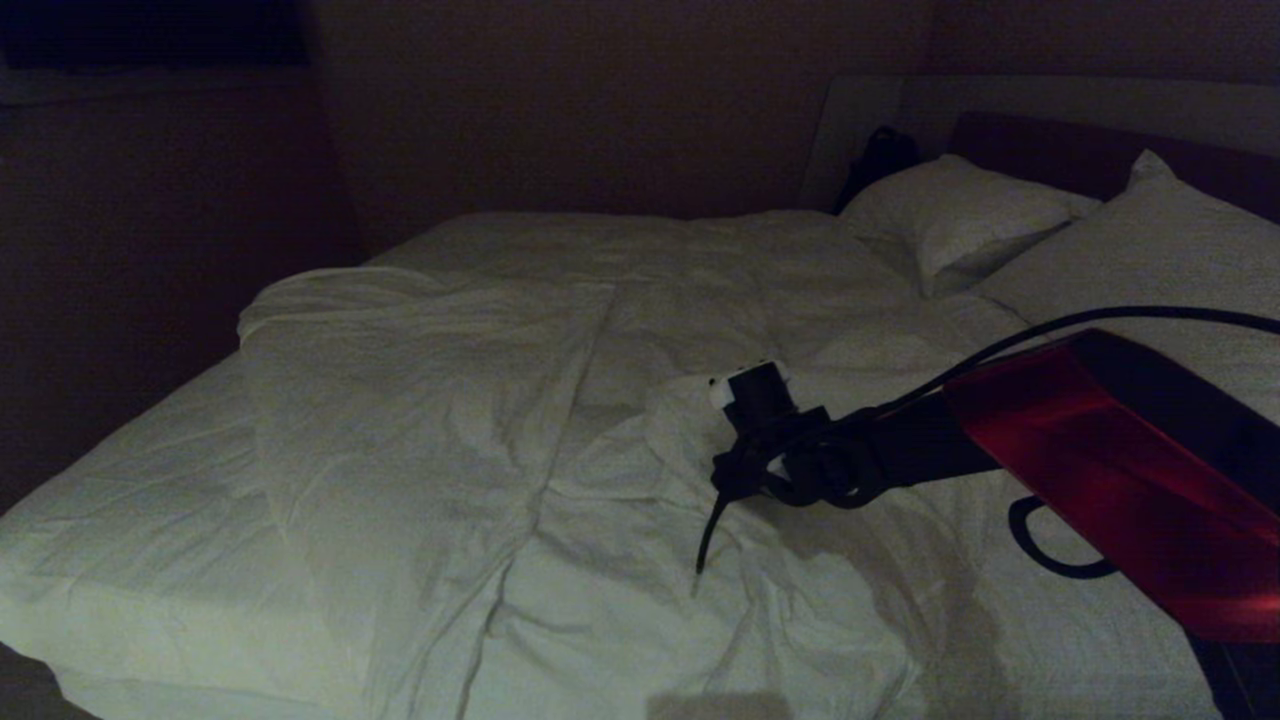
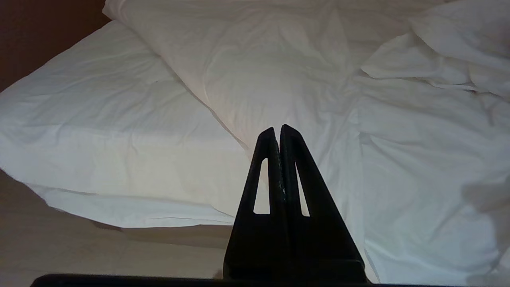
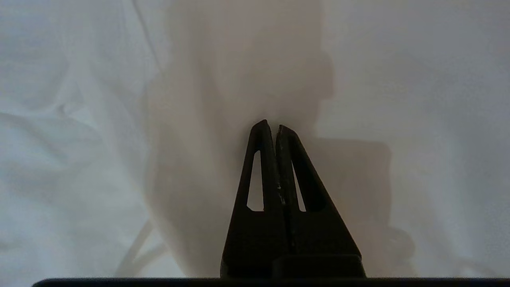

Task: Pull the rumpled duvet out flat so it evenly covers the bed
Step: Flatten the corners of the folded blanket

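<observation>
The white creased duvet (image 1: 430,420) lies rumpled over the bed (image 1: 120,490), folded back so that a strip of smooth mattress sheet shows along the left side. My right arm's wrist (image 1: 757,398) reaches out over the duvet's middle, pointing down at it. In the right wrist view my right gripper (image 3: 271,125) is shut with nothing between its fingers, hovering just above the duvet fabric (image 3: 418,79) and its own shadow. My left gripper (image 2: 277,127) is shut and empty, parked off the bed's near edge, facing the duvet (image 2: 279,71).
Two white pillows (image 1: 950,215) (image 1: 1160,250) lean at the dark headboard (image 1: 1080,150) at the far right. A dark object (image 1: 880,155) sits behind the far pillow. The pale platform base (image 2: 79,251) shows below the mattress. A dark wall runs along the bed's far side.
</observation>
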You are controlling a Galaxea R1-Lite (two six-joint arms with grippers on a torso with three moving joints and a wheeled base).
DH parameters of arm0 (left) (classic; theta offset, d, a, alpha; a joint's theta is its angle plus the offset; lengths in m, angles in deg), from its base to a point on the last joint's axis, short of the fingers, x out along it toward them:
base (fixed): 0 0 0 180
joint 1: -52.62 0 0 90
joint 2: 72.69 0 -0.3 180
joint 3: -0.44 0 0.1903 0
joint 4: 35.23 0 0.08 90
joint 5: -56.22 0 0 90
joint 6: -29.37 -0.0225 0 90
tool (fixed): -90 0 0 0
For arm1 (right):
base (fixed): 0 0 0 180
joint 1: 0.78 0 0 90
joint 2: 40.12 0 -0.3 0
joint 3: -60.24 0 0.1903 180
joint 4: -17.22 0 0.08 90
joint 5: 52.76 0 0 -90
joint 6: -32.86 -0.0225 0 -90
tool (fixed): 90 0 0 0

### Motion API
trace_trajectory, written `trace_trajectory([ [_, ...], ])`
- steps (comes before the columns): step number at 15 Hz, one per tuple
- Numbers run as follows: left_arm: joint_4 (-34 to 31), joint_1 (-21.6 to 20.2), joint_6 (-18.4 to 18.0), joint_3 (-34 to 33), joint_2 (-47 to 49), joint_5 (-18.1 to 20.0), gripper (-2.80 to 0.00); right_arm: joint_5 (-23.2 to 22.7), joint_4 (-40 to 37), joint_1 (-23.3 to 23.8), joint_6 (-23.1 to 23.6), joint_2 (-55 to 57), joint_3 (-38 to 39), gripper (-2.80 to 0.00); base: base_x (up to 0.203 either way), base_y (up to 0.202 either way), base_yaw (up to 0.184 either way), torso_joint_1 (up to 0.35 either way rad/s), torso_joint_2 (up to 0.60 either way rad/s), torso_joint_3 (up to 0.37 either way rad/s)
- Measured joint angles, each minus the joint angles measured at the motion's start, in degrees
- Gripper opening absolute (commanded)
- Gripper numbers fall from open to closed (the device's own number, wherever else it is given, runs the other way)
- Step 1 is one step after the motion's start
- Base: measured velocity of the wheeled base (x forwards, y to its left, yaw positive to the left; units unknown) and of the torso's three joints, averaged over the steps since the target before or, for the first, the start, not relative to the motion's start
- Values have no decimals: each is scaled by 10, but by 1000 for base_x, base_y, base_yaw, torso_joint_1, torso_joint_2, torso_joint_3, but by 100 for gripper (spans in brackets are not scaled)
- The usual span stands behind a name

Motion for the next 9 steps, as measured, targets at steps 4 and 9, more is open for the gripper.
trace_trajectory([
  [4, 0, 0, 0, 0, 0, 0, -280, 17, 2, -19, 7, 28, -16, 0, 0, 0, 0, 0, 0, 0],
  [9, 0, 0, 0, 0, 0, 0, -280, 39, 2, -35, 13, 29, -16, 0, 0, 0, 0, 0, 0, 0],
])
